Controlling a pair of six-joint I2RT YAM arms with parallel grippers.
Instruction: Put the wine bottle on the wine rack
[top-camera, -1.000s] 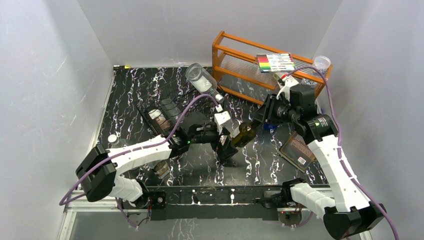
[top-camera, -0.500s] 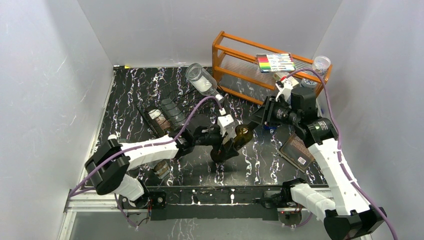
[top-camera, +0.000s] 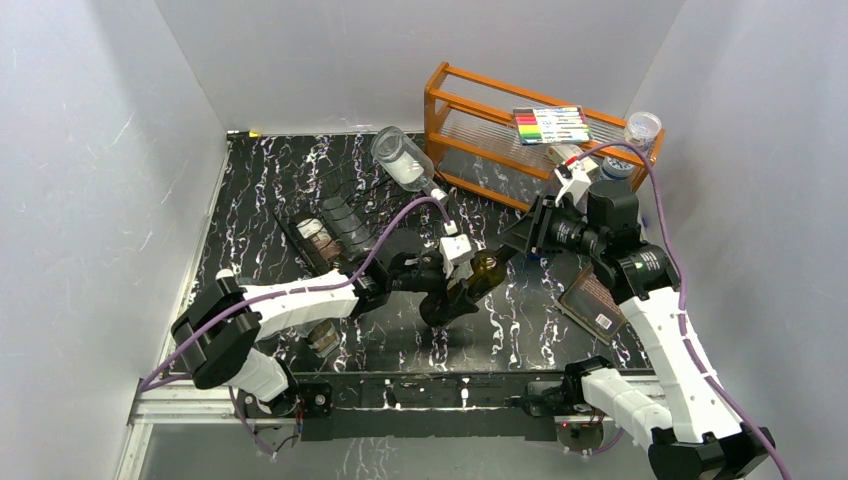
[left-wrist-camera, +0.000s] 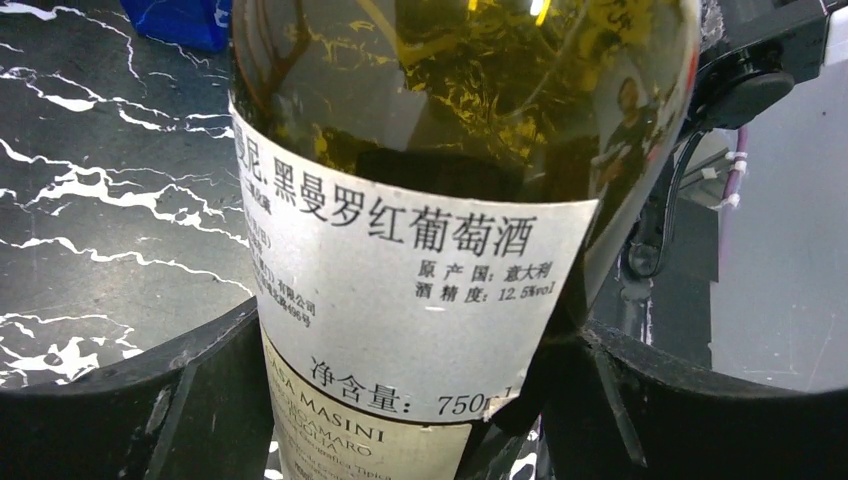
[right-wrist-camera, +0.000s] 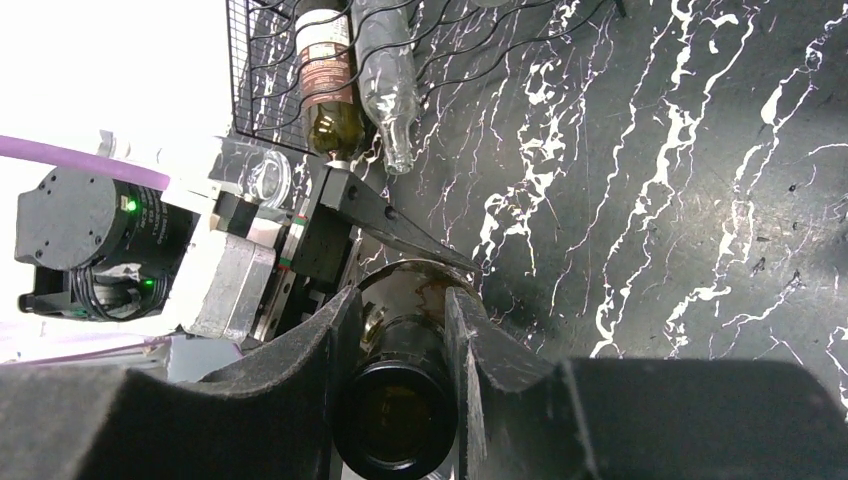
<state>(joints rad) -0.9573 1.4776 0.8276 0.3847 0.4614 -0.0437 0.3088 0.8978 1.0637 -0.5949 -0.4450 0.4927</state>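
The wine bottle (top-camera: 490, 268), dark green glass with a white label, hangs tilted over the middle of the table between both arms. My right gripper (top-camera: 513, 247) is shut on its neck; in the right wrist view the neck (right-wrist-camera: 400, 400) sits tight between the two fingers (right-wrist-camera: 400, 310). My left gripper (top-camera: 465, 287) is shut round the bottle's body. In the left wrist view the label (left-wrist-camera: 420, 250) fills the frame and a black finger presses each side (left-wrist-camera: 420, 420). The wine rack (top-camera: 335, 225), low black wire, lies at the left centre with a brown bottle (right-wrist-camera: 325, 80) and a clear bottle (right-wrist-camera: 385, 100) in it.
An orange wooden shelf (top-camera: 500, 130) stands at the back right with a marker pack (top-camera: 550, 125) on top and a plastic cup (top-camera: 643, 127) beside it. A clear jar (top-camera: 402, 158) lies behind the rack. A flat box (top-camera: 592, 300) leans by the right arm. A small jar (top-camera: 322, 338) sits near the left arm.
My left gripper has slid in under the bottle's body and its jaws have narrowed onto it. The right gripper keeps its hold on the neck and has barely moved.
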